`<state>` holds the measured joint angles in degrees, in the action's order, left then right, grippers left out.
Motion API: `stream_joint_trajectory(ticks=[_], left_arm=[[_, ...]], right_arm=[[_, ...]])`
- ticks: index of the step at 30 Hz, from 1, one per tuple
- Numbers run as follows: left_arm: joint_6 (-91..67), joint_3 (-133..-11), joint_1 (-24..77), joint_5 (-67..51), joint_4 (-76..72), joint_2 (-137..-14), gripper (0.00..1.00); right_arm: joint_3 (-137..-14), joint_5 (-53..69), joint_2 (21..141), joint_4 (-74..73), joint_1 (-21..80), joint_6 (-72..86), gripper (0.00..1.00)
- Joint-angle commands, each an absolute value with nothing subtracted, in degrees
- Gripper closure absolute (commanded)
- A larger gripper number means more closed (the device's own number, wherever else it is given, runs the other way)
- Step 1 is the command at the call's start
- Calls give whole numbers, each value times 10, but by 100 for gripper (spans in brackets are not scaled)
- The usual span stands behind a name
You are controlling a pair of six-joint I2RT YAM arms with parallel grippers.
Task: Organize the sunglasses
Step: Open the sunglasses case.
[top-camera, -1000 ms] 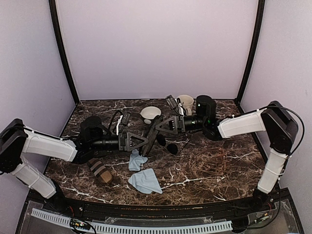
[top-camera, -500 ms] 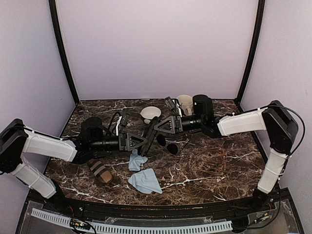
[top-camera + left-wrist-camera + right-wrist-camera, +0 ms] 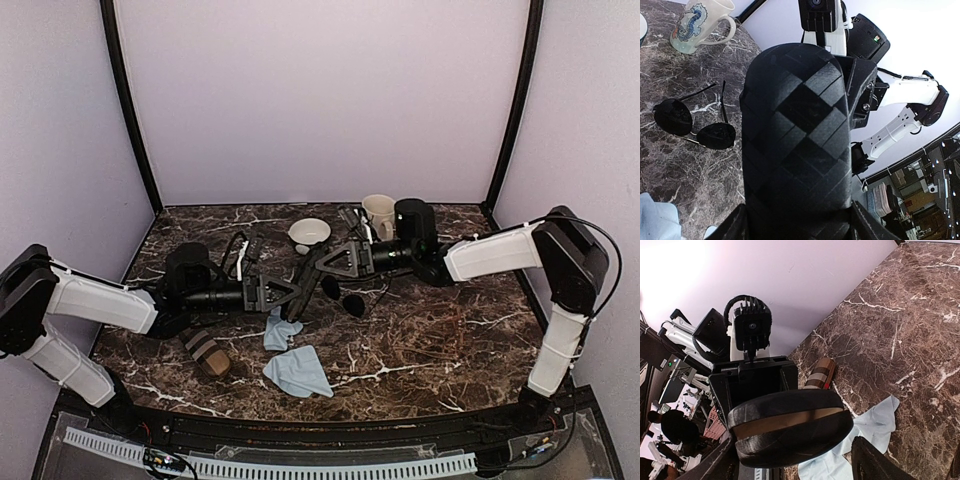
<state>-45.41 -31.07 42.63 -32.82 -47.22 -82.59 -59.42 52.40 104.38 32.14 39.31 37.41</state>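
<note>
Lilac walls box in my dark marble desk (image 3: 450, 330). My left arm (image 3: 100, 300) and right arm (image 3: 495, 255) meet over its middle at the black checkered case (image 3: 795, 135), which is held up off the surface. The left jaws are clamped on one end of it, and in the left wrist view the case fills the space between them. The right jaws straddle the other end; I cannot tell whether they are pressing on it or only set around it. From the right wrist I see a tan seam running along the case.

The sunglasses (image 3: 343, 296) lie on the desk just beside the case, on the right arm's side, free of both jaws. Their thin arms point toward the white mug (image 3: 700, 25) at the back. A white bowl (image 3: 309, 233) sits near that mug. On the near side lie two pale blue cloths (image 3: 297, 370) and, by the left arm, a brown striped case (image 3: 205, 350).
</note>
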Motion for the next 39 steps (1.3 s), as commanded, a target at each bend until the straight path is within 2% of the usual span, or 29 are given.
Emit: stream_joint_trajectory(ticks=[1, 9, 26, 27, 29, 39], left_arm=[[-441, -320, 439, -401, -615, -786, 100], [-448, -321, 439, -403, -625, -789, 100], [-470, -311, 439, -387, -658, -795, 100], [-472, -310, 439, -386, -660, -797, 100], [-474, -310, 439, -385, -665, -800, 100], [-462, -305, 439, -379, -667, -798, 100]], right_arm=[[-571, 459, 1064, 320, 378, 379, 23], [-560, 456, 1065, 347, 378, 386, 19], [-532, 456, 1065, 414, 379, 386, 19], [-529, 456, 1065, 425, 378, 416, 14], [-522, 457, 1067, 450, 379, 438, 13], [-518, 439, 1080, 455, 382, 480, 16]])
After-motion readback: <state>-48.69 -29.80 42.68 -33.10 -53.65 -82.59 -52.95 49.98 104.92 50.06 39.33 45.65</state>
